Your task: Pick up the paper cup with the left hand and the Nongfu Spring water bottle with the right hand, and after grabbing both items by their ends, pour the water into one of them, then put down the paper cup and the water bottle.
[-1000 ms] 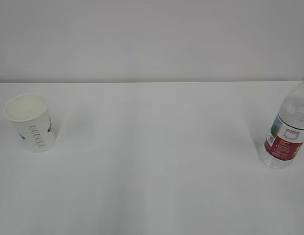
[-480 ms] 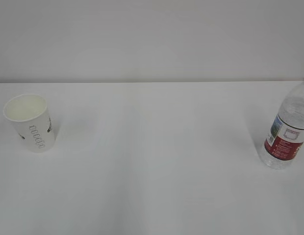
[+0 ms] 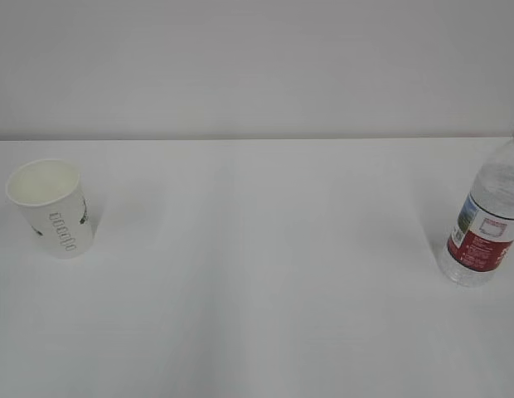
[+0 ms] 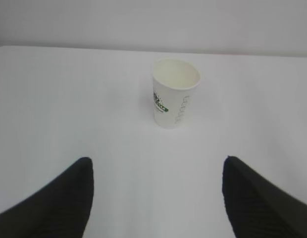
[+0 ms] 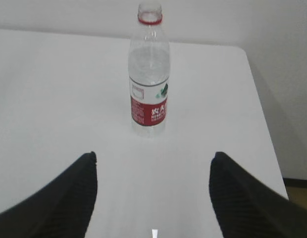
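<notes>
White desk (image 3: 257,274): paper cup (image 3: 51,207) and water bottle (image 3: 487,217) stand untouched; left end effector (image 4: 156,198) and right end effector (image 5: 152,196) spread wide, nothing grasped yet.

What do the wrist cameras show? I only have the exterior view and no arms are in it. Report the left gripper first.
Observer: The left gripper is open, its fingers wide apart and low in the left wrist view, with the paper cup standing upright ahead of them, untouched.
Operator: Now the right one.
Observer: The right gripper is open too, and the Nongfu Spring water bottle stands upright ahead of it, centred between the fingers, not held.
Operator: Check the bottle's top.
Observer: No cap shows in the right wrist view: only the clear neck opening above the red ring.
</notes>
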Controlling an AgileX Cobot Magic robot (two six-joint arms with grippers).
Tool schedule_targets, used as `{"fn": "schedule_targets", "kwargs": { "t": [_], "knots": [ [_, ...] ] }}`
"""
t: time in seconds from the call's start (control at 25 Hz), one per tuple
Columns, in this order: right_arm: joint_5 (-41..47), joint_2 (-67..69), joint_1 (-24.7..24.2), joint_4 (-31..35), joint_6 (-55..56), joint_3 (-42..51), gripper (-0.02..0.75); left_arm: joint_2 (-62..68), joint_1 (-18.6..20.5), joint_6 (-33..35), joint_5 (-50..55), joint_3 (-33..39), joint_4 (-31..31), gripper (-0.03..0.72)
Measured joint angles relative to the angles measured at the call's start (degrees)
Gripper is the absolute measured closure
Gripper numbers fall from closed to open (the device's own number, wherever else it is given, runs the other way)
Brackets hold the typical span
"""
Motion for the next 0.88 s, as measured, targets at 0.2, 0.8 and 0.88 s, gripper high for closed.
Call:
{"fn": "schedule_targets", "kwargs": {
  "t": [0.2,0.8,0.88],
  "knots": [
    [-3.8,0.0,0.0,0.0,0.0,-0.3,0.204,0.0,0.0,0.0,-4.7,0.0,0.0,0.099],
    [-15.5,3.3,0.0,0.0,0.0,-0.4,0.204,7.3,0.0,0.0,-18.8,0.0,0.0,0.099],
    [-16.8,4.5,0.0,0.0,0.0,-0.4,0.204,8.8,0.0,0.0,-20.8,0.0,0.0,0.099]
  ]
}}
